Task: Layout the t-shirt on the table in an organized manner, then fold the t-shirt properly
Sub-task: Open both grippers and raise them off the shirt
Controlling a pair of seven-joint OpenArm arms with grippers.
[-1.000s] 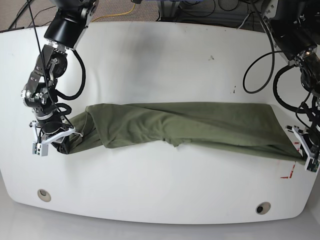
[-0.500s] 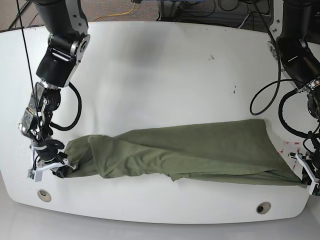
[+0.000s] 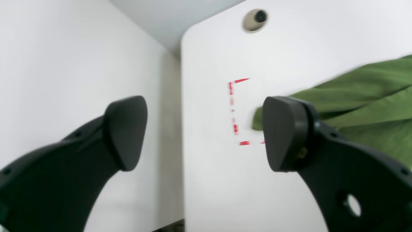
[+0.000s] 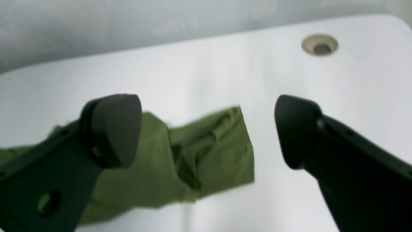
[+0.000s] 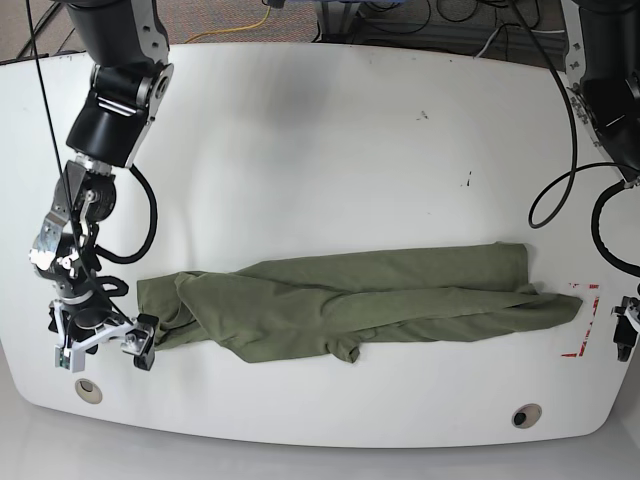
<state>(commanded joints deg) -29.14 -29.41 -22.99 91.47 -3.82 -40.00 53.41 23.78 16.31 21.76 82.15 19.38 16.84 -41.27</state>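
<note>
- T-shirt [image 5: 330, 305] lying in a long, rumpled strip across the white table [image 5: 330, 160], creases running lengthwise, a small tuft poking out along its grommet-side edge!
- Left gripper [image 3: 206, 132], fingers wide, nothing between them but a view of tabletop, red tape [image 3: 235, 125] and the shirt's tip!
- Right gripper [image 4: 209, 132], fingers wide too, the shirt's crumpled end showing between them, no grip on it!
- Over at the robot's left, the shirt's narrow end reaches inside the red tape marks; one grommet hole [image 5: 527, 415] sits near the table's edge!

Robot workspace, cables behind tabletop [image 5: 300, 400].
</note>
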